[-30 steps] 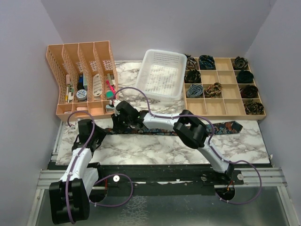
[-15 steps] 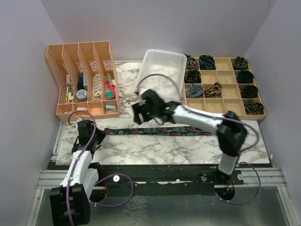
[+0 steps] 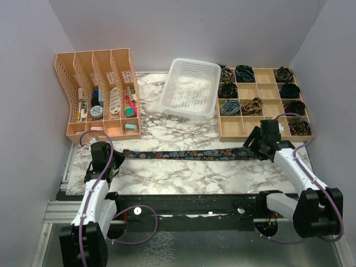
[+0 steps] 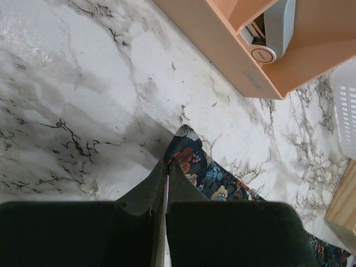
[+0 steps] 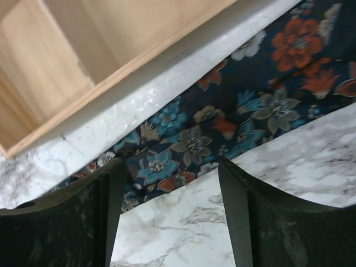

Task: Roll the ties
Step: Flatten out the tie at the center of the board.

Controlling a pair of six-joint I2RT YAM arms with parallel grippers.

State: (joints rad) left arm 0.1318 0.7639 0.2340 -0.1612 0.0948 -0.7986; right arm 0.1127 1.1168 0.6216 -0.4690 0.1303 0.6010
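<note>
One tie [image 3: 189, 154], dark with blue, red and white flowers, lies flat and unrolled across the marble table. Its narrow end [image 4: 192, 158] points left, and its wide end [image 5: 233, 122] lies on the right. My left gripper [image 3: 115, 157] is shut, its tips [image 4: 167, 163] at the left edge of the narrow end. No fabric shows between its fingers. My right gripper [image 3: 261, 146] hovers open [image 5: 172, 194] just over the wide end. One finger [image 5: 111, 189] overlaps the tie's near edge and the other [image 5: 236, 189] is over bare marble.
A wooden compartment tray [image 3: 266, 127] at the back right holds several rolled ties, and its front edge [image 5: 144, 61] runs close behind the right gripper. A white basket [image 3: 192, 89] stands at the back middle. A peach file organiser [image 3: 94, 130] with office items stands at the back left.
The right arm swung from the tie's left part to its wide right end and opened. The left gripper closed at the narrow end.
</note>
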